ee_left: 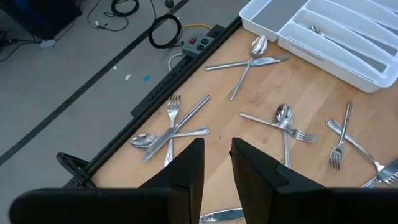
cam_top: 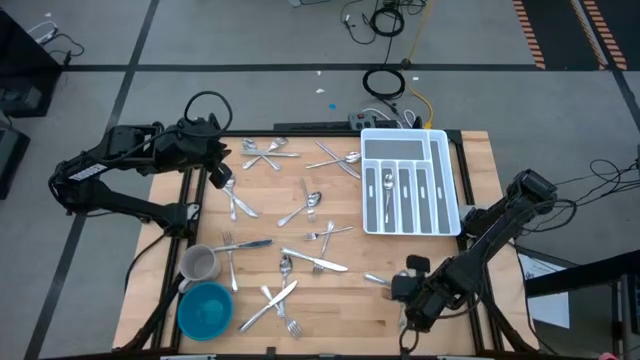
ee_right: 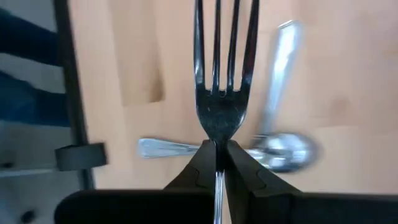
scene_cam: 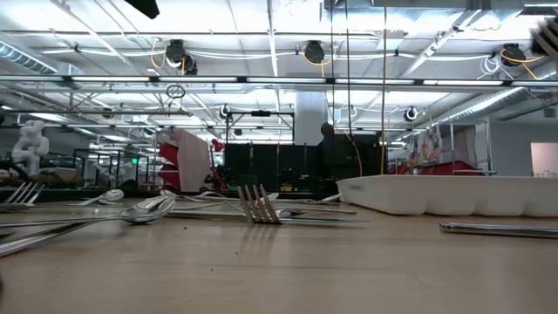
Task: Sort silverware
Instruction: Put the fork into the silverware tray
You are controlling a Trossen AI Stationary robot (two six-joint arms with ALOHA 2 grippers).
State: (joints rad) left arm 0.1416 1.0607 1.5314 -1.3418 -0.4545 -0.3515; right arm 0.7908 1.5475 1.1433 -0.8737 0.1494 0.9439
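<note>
Silverware [cam_top: 310, 203]: slim, shiny, scattered.

silverware [cam_top: 300, 205] scattered mid-table, bare wood [cam_top: 345, 300] near edge

Wooden table [cam_top: 400, 265] with scattered silverware and a tray

The white tray [cam_top: 408, 182] lies on the table at its far right part, with some silverware inside its compartments. Left of the tray, near the far edge, lie a pile of forks and spoons [cam_top: 266, 153] and a crossed spoon and knife [cam_top: 338, 158]. More to the middle, left of the tray, lie a spoon [cam_top: 311, 200] and a fork [cam_top: 327, 234]. Far from the tray, at the near left corner, a mug [cam_top: 199, 264] stands upright, just beside a blue bowl [cam_top: 205, 309]. Between the bowl and the tray's near end lie a knife crossed with a fork [cam_top: 274, 304] and another knife [cam_top: 316, 261].
</note>
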